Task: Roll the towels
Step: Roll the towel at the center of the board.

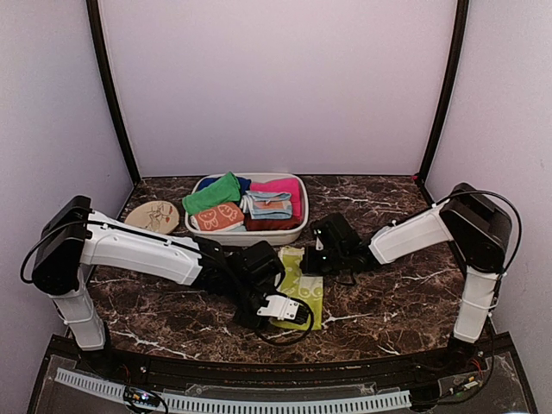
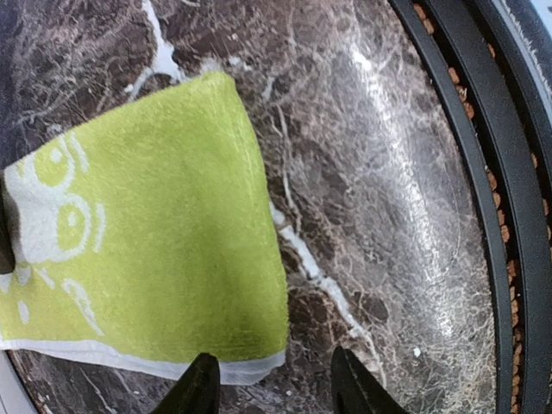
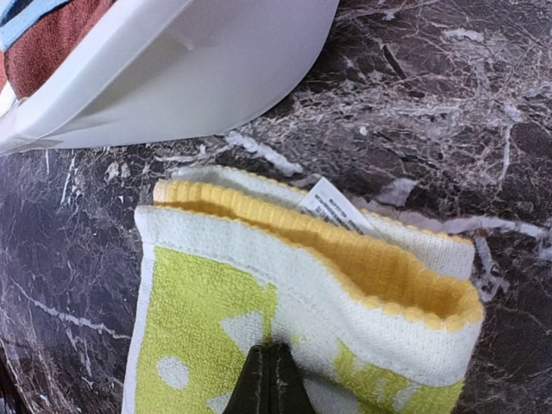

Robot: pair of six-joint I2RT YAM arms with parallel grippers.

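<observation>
The printed towel [image 1: 304, 289], yellow-green with white shapes, is laid lengthwise near the middle of the bench [image 1: 388, 302], its far end just short of the white basin [image 1: 293, 231] and its near end pointing at the bench's near edge. At the far end it is seen doubled over, with a yellow backing and a white label [image 3: 332, 207] showing at the fold; the rest lies flat. The plain green towel [image 1: 211, 193] is draped over the basin's far-left corner, among other folded cloths, and is not yet rolled.

The right gripper [image 3: 272, 379] is closed tight, its tips set on the towel just behind the doubled end; whether any cloth is nipped between them cannot be told. The left gripper [image 2: 276, 388] is held partly apart and empty over the towel's near-left corner, 1 finger above the white hem, the other above bare marble.

The step in hand is judged to be the start of the roll on the printed towel. It would be done well if the fold were kept square to the long edges, both sides turned evenly, and the free end pinned so the cloth is not dragged across the marble.
</observation>
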